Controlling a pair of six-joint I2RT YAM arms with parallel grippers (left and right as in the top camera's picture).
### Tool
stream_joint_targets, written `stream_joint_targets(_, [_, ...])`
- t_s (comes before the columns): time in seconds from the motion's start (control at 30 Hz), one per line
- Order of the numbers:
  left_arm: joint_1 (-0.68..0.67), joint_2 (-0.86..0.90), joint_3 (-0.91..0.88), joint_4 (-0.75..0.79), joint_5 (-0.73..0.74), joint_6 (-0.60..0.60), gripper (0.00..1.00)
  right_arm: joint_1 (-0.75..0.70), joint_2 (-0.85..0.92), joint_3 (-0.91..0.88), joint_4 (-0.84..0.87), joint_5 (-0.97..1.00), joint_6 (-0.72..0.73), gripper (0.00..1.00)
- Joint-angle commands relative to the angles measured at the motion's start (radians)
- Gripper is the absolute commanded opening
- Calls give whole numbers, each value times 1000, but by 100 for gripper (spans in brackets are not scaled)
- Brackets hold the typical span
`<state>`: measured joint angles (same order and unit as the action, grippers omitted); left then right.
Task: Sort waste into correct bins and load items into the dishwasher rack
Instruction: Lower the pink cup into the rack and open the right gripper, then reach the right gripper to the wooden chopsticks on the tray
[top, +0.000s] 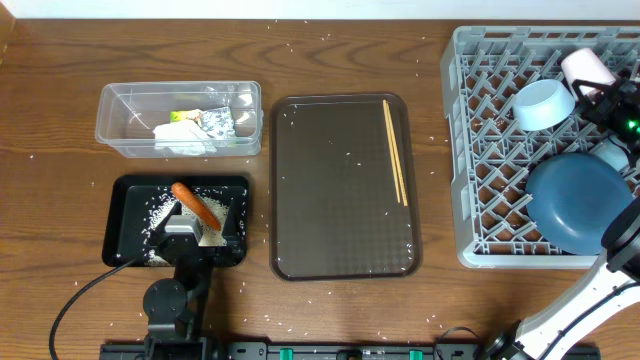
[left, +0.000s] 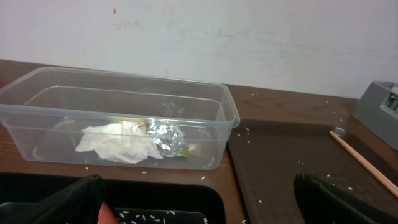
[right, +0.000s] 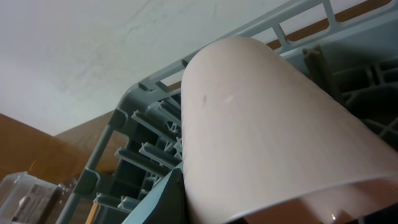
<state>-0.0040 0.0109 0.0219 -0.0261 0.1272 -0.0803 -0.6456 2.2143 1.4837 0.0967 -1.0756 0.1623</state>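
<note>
Small pale pink cup (top: 588, 68) was pinched by right pincer (top: 597, 90), upper right, presumably for seating in grey lattice rack (top: 480, 200); left pincer (left: 199, 193) was spread wide.

1. Left arm (top: 170, 300): black links, round joint housing, thin black cable (top: 70, 300) at its base.
2. Left gripper (left: 198, 183): matte black fingers (left: 74, 199).
3. Right arm (top: 570, 310): white links, black joints, small green light (top: 631, 125).
</note>
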Motion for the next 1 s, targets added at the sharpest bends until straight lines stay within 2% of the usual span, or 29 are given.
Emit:
stream_joint_targets(0.0, [-4, -6, -18, -32, 11, 5, 98, -34, 31, -5, -21, 64, -16, 1])
stream_joint_targets(0.1, [-4, -6, -18, -32, 11, 5, 98, -49, 20, -5, -18, 54, 43, 2])
stream_joint_targets(0.17, [-4, -6, -18, -32, 10, 5, 98, -61, 6, -5, -20, 54, 74, 8])
stream_joint_targets(0.23, [-4, -6, -18, -32, 10, 5, 98, -74, -12, -5, -27, 54, 102, 7])
stream_joint_targets(0.37, [-4, -6, -18, -32, 10, 5, 98, -97, -60, -5, -68, 67, 112, 15])
stream_joint_targets(0.43, [-4, -6, -18, -32, 10, 5, 98, -108, -92, -5, -117, 113, 110, 33])
stream_joint_targets(0.6, [-4, -6, -18, -32, 10, 5, 98, -112, -187, -5, -248, 208, 53, 59])
stream_joint_targets(0.7, [-4, -6, -18, -32, 10, 5, 98, -111, -250, -5, -293, 267, 46, 62])
stream_joint_targets(0.8, [-4, -6, -18, -32, 10, 5, 98, -110, -324, -5, -320, 318, 47, 76])
stream_joint_targets(0.87, [-4, -6, -18, -32, 10, 5, 98, -106, -376, -5, -327, 342, 46, 80])
stream_joint_targets(0.97, [-4, -6, -18, -32, 10, 5, 98, -94, -430, -5, -336, 366, 47, 83])
